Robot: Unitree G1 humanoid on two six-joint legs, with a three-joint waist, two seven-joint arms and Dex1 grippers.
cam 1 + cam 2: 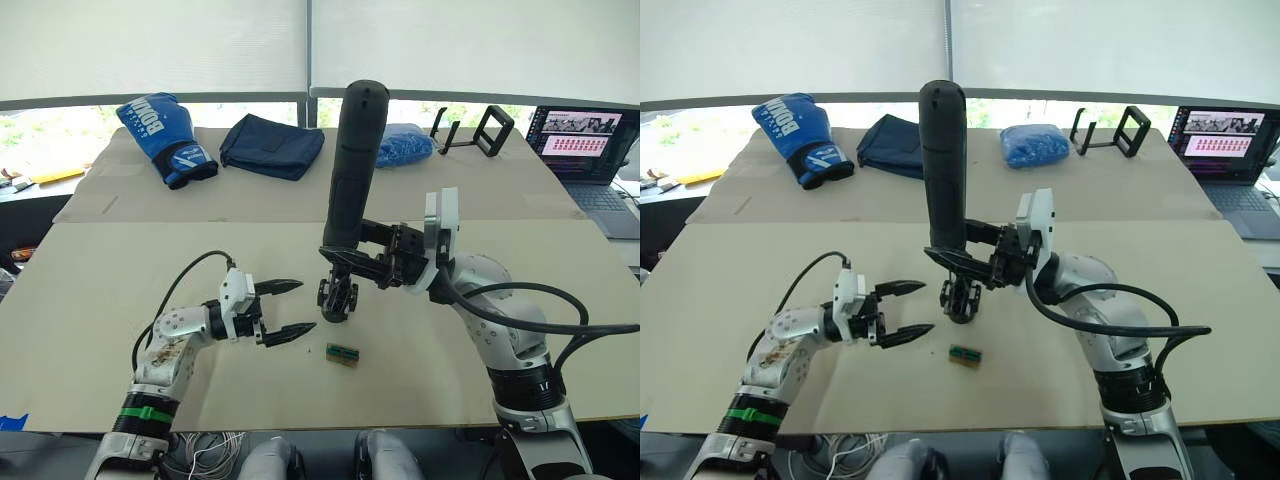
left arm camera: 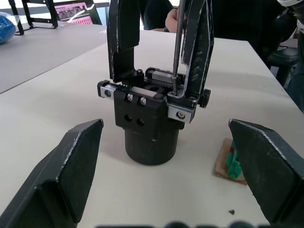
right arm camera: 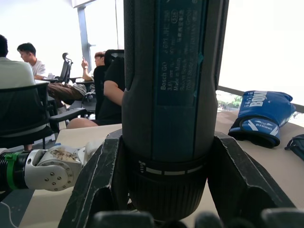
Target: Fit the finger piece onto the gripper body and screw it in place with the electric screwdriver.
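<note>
Here your right gripper (image 1: 345, 262) has its jaws clenched around the lower part of the electric screwdriver (image 1: 352, 165), which stands nearly upright, rounded end up, leaning slightly away from you. Its thin metal bit (image 2: 176, 45) comes straight down onto the top of the gripper body (image 2: 151, 118), meeting it at the corner bracket on the side nearest the small green-and-brown block (image 1: 342, 353). The gripper body stands upright on its round base on the tan surface (image 1: 100, 290), near the middle, with two black tapered fingers rising from its top; you cannot tell from these views which of them is the finger piece.

Your left gripper (image 1: 290, 308) hovers just beside the gripper body, on your left of it, with its jaws released and spread wide, tips pointing toward the body but not touching it. The green-and-brown block lies flat on the surface just in front of the gripper body, a little toward your right.

Further back on the surface you can see a blue boxing glove (image 1: 165, 138), a folded dark blue cloth (image 1: 272, 145), a crumpled blue bag (image 1: 1038, 143), a black stand (image 1: 474, 130) and a laptop (image 1: 588, 150) at the far right corner
</note>
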